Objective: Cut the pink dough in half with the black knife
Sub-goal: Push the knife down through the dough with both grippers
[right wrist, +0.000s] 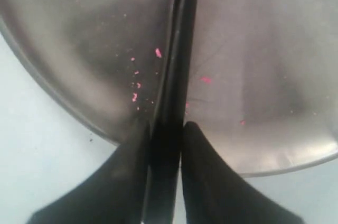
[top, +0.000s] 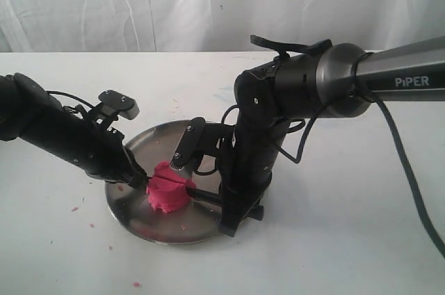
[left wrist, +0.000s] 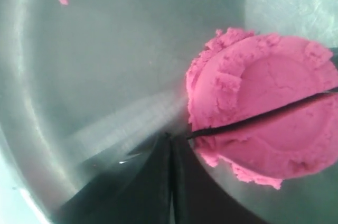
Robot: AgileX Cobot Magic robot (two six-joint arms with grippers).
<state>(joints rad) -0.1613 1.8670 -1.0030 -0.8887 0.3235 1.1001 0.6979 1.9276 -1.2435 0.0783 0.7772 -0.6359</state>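
The pink dough (top: 167, 189) sits on the steel plate (top: 156, 227), a rounded mound with crumbly edges, and there's a dark slit running right across its top. In the left wrist view the same dough (left wrist: 264, 102) shows that slit clearly: the thin black blade is sunk into the lump, its pointed tip poking out at the near edge, just above the plate's surface.

That blade belongs to the black knife (right wrist: 171, 92), and the right wrist view has it dead centre, handle clamped tight between the two fingers of the right gripper (right wrist: 165, 145), the blade stretching away over the plate (right wrist: 264, 76) to the dough at the far edge of the picture. Seen from outside, the right gripper (top: 208, 194) comes in low on the right side of the mound, the arm bent steeply down over the plate.

On the other side, the left gripper (top: 139, 178) presses its tip right up against the dough's left flank. In its own wrist view the left gripper (left wrist: 171, 152) has its two fingers closed on the knife point, tips touching the dough's edge.

Small pink crumbs (right wrist: 136, 84) dot the plate, and a few more lie scattered on the white table (top: 334, 239).
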